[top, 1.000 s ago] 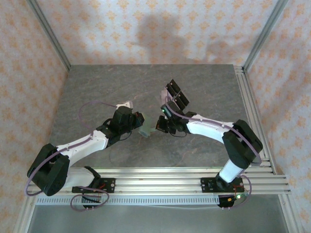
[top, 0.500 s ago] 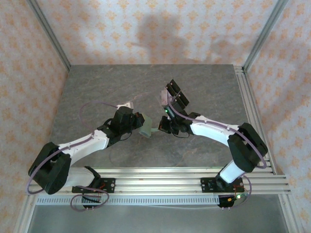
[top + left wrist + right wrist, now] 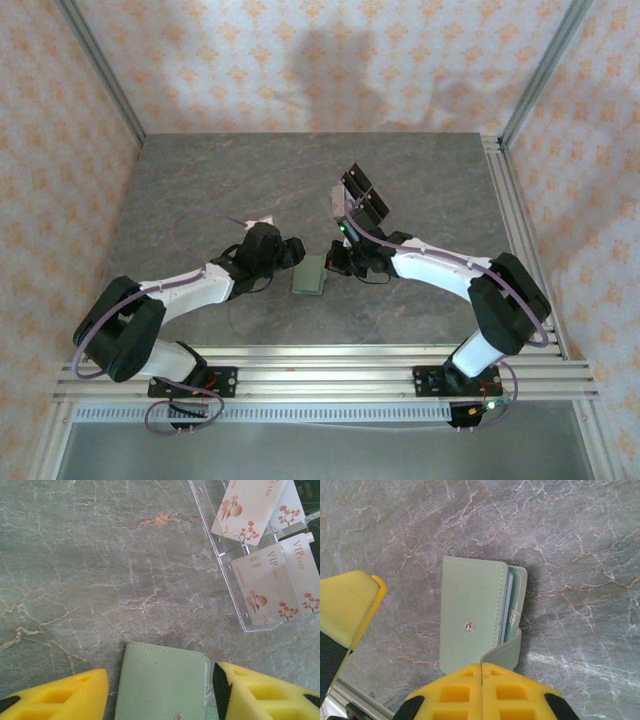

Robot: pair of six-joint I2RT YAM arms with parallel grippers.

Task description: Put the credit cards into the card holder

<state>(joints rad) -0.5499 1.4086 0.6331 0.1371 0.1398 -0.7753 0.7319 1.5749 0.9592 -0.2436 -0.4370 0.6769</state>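
Observation:
The sage-green card holder [image 3: 308, 277] lies folded flat on the table between the two arms. In the left wrist view my left gripper [image 3: 161, 685] is open, its yellow fingers [image 3: 55, 697] standing on either side of the card holder [image 3: 162, 682] with a small gap on each side. My right gripper [image 3: 482, 672] is shut, its tips over the near edge of the card holder [image 3: 470, 612] beside the curled clasp tab [image 3: 502, 652]. A pale bluish edge shows between the flaps. Pale pinkish credit cards [image 3: 272, 587] lean in a clear stand [image 3: 220, 555] beyond it.
In the top view the card stand [image 3: 360, 198] sits just behind the right wrist, its cards looking dark from this side. Aluminium rails [image 3: 330, 365] run along the near edge and the right side. Patterned walls close in the table.
My left gripper has opened and let go of the card holder, which was held up between the grippers and now lies flat on the table. The left arm has shifted slightly.

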